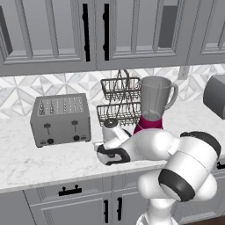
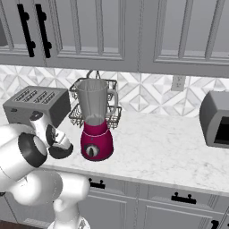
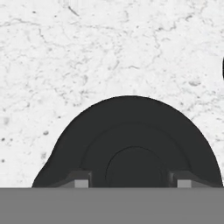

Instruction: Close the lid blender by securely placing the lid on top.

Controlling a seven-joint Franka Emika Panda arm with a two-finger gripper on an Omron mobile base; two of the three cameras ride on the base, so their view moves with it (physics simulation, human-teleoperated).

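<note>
My claw (image 3: 129, 183) hangs straight down over the small round black domed lid (image 3: 131, 144), which lies flat on the white marbled stone counter (image 3: 109, 52) with its dome and raised centre knob facing up at me. Being round, it has no long axis in the plane of the counter; its own axis stands upright. In the hand view my two dark fingertips (image 3: 78, 180) sit on either side of the knob, low over the dome, with a slim gap between each tip and the knob. The jaws are part-way closed around it, but whether they already press on it I cannot tell.

From the right base view the lid (image 2: 60, 152) rests near the front edge of the counter (image 2: 156, 147), just beside the tall blender with a magenta-red base and clear grey handled jar (image 2: 95, 125), on its left and apart from it. The jar stands upright, mouth open to the ceiling, handle turned to the right, black dial facing the front.

A silver boxy toaster (image 1: 60, 119) sits further left, and a dark wire basket rack (image 1: 119, 101) stands behind the blender (image 1: 153, 103).
</note>
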